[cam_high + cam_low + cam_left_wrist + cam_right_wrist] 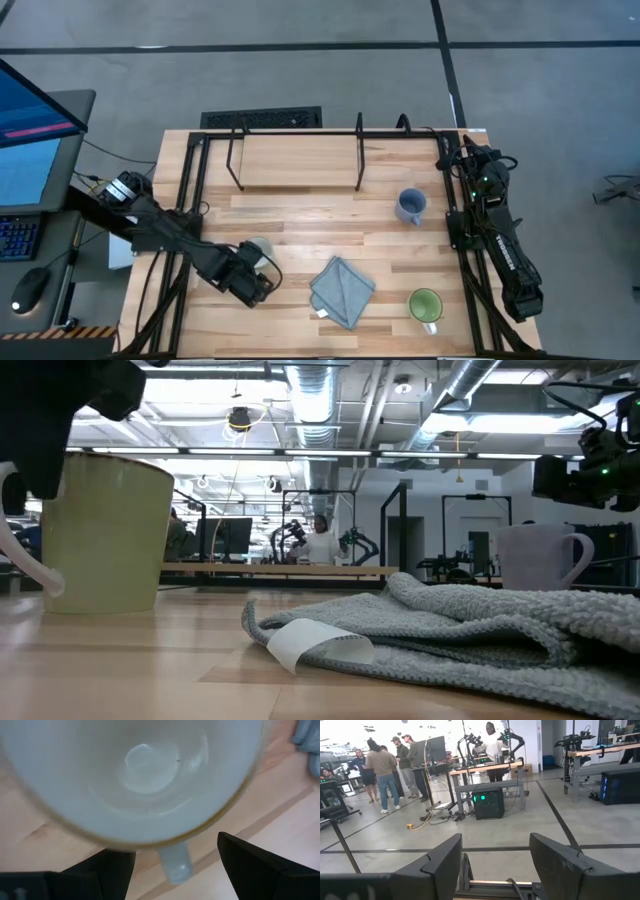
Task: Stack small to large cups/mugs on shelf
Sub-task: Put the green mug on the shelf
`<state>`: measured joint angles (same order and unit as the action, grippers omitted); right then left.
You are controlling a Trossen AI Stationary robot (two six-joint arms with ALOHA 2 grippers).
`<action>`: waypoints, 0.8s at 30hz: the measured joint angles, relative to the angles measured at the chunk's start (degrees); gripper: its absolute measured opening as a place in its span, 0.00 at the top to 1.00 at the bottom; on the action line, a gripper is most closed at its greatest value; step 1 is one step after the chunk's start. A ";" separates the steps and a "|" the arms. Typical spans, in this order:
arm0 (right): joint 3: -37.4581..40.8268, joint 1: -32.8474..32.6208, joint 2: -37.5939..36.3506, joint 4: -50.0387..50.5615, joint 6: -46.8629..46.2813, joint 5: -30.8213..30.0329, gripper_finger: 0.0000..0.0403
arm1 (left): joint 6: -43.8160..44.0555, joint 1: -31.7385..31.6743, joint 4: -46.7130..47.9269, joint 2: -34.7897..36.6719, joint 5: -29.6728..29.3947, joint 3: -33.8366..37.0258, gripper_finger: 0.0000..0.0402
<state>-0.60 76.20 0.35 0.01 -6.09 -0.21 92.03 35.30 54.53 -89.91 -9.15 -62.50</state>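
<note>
A white mug [258, 250] stands upright on the tabletop at the near left; in the low view [105, 535] its handle [20, 555] points left. My left gripper [256, 278] hovers over it, open; in the left wrist view [175, 845] its two fingers stand on either side of the mug's handle [174, 862] without touching it. A blue-grey mug [410, 205] stands right of the shelf [300, 160]. A mug with a green inside [425, 305] stands near the front right. My right gripper [495, 845] is open and empty at the far right edge [465, 155].
A folded grey-blue cloth [342, 290] lies between the white and the green mug, and fills the low view's foreground [450, 625]. The shelf's black posts [360, 150] stand at the table's far side. People stand in the room beyond the table [382, 770].
</note>
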 joint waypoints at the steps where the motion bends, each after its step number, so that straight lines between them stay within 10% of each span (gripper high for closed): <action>1: 0.00 0.00 0.00 0.00 0.00 0.01 0.37 | -0.92 -0.26 -0.43 0.00 0.00 0.00 0.33; 24: 0.00 0.00 -0.01 0.00 0.00 0.00 0.37 | -4.97 -4.55 -1.33 0.00 0.89 0.00 0.33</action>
<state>-0.60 76.20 0.34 0.01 -6.09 -0.21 87.06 30.74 53.20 -89.91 -8.26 -62.50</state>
